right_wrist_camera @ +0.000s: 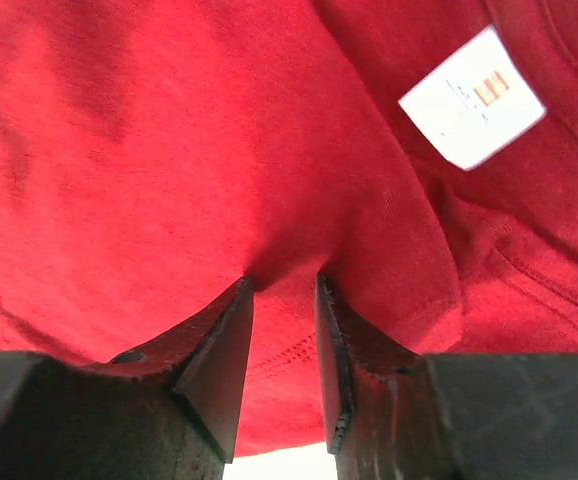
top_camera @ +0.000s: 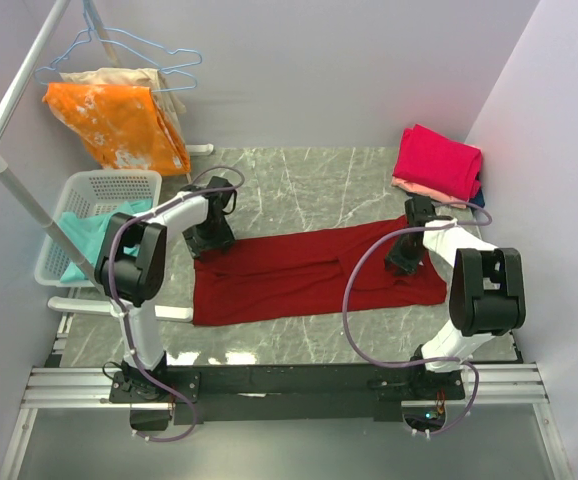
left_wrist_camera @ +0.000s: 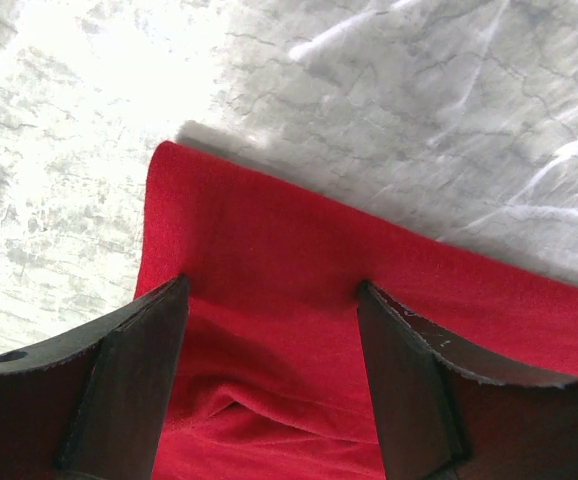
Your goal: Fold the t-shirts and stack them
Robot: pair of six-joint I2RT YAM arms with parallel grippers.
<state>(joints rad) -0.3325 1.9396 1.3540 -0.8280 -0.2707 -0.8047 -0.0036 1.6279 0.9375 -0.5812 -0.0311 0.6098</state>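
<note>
A maroon t-shirt lies as a long folded band across the marble table. My left gripper stands at its far left corner. In the left wrist view the left gripper is open, its fingers wide apart and pressed onto the red cloth, with a low ridge between them. My right gripper is at the shirt's far right edge. In the right wrist view the right gripper has narrow jaws, with the cloth lying flat beneath them. A white label shows nearby.
A folded stack sits at the back right: a bright pink shirt on a peach one, with dark blue behind. A white basket at the left holds a teal shirt. Orange cloth hangs from a rack.
</note>
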